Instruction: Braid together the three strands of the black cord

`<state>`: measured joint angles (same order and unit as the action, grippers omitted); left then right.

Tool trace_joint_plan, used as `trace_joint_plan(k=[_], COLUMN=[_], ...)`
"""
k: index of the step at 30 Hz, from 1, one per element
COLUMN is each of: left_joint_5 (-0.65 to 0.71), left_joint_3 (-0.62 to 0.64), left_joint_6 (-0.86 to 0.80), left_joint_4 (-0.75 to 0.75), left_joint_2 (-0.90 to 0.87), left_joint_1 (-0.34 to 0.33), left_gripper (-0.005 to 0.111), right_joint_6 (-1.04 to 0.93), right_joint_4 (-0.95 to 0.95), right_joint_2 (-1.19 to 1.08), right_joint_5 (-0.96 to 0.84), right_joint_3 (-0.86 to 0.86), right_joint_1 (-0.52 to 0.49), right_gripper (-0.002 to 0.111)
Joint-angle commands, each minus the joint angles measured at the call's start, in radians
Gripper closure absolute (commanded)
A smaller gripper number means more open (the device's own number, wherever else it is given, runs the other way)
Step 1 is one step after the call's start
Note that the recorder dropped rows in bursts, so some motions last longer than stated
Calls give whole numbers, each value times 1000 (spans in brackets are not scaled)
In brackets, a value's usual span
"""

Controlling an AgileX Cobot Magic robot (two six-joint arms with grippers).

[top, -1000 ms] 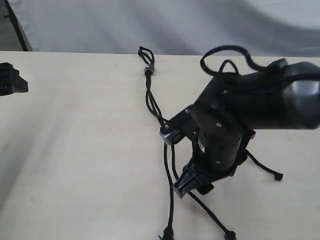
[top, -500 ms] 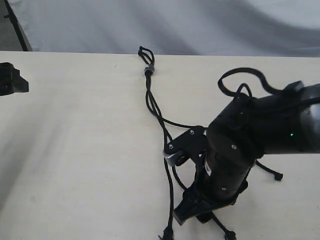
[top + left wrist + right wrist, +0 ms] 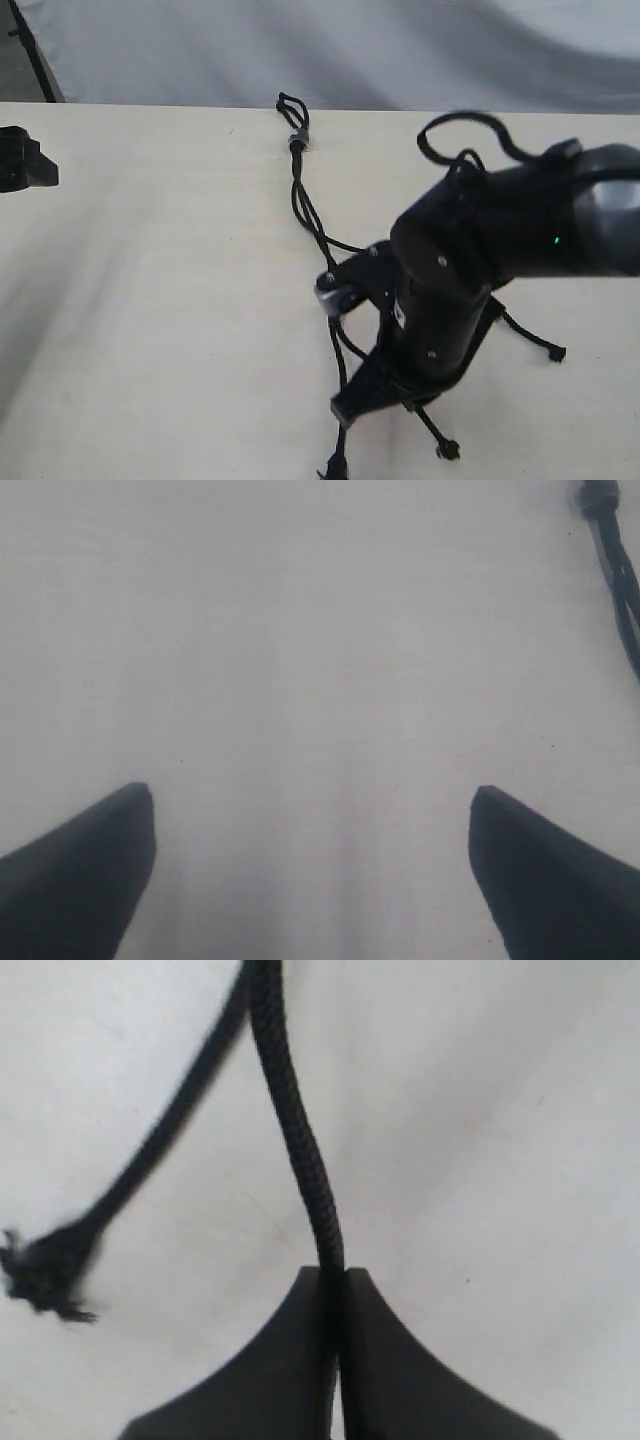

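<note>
The black cord lies down the table, its short loops [image 3: 290,103] and grey band [image 3: 297,138] at the far end. Below the band the three strands [image 3: 312,225] run toward me and pass under my right arm. Their tips show at the near edge [image 3: 333,468], near right [image 3: 449,450] and far right [image 3: 556,352]. My right gripper [image 3: 350,408] [image 3: 333,1275] is shut on one strand [image 3: 300,1150]; a second strand with a frayed tip [image 3: 45,1270] lies beside it. My left gripper [image 3: 312,800] hangs open over bare table, the cord [image 3: 622,580] off to its side.
The pale tabletop [image 3: 150,300] spreads wide on the left. My left arm's black end [image 3: 20,160] sits at the table's left edge. A grey backdrop [image 3: 350,50] hangs behind the far edge. The right arm's thick smooth cable [image 3: 470,130] loops above its wrist.
My right gripper went toward the near edge, then shifted left, and closed on the strand. The knotted tip at near right slid up and left. The left gripper stayed put.
</note>
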<state>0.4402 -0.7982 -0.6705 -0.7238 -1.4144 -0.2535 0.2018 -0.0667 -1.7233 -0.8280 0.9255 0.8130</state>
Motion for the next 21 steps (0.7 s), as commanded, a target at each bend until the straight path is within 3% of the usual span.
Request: trace_joint_plan(k=[1,6,16,21], left_joint_5=[5,5,6,6], left_joint_3=[1,1,1,1], left_joint_6=[-5,-7,-6,-6], left_joint_4=[-16,-20,-20,-20], left_joint_2=[6,6,6,6], left_joint_1=[-1,-1,-1,-1], left_gripper=[27,27,27,27], right_joint_6=[-6,-3,21,7], right_joint_4=[-1,121,503,496], right_joint_2=[46,1,-205,-255], right_joint_5=[-94,-25,198,195], right_joint_3=[148,236,236,236], right_joint_1=[-5,-5,-5,-5], right_gripper=[108,108,108,108])
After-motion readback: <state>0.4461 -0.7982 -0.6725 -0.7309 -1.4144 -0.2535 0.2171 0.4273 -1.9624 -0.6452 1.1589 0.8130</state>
